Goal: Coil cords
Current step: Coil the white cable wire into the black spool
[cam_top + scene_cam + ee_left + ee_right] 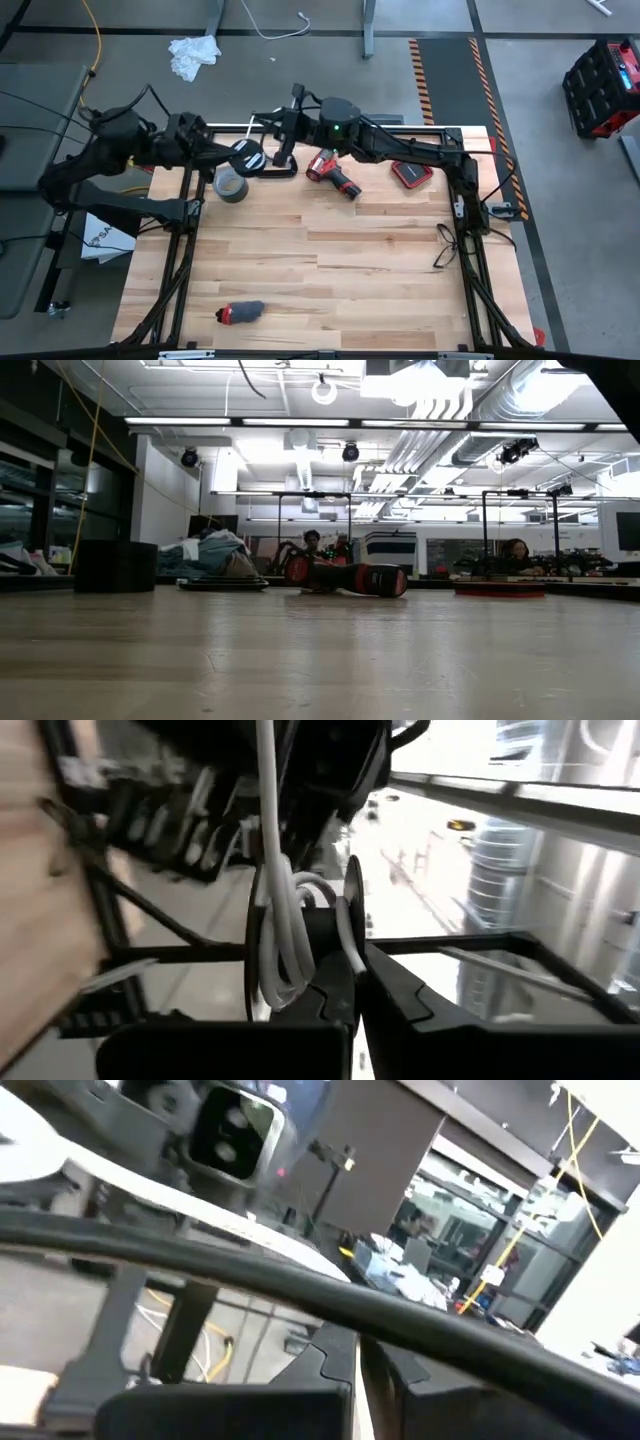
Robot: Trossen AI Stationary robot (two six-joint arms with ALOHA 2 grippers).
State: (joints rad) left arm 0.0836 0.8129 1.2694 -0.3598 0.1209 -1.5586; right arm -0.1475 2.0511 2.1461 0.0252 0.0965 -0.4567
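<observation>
1. Two dark, matte-black jointed arms, left arm (120,150) and right arm (400,145).
2. A small green light glows on the right arm's rounded wrist housing (337,112).
3. Thin black cables trail along both arms.

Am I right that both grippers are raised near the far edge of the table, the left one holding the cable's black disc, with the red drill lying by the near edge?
Not quite: the high view shows the red drill lying near the far edge, just below the right gripper, not the near edge. The rest stands: the left gripper holds the black disc, white cable wound around it.
</observation>
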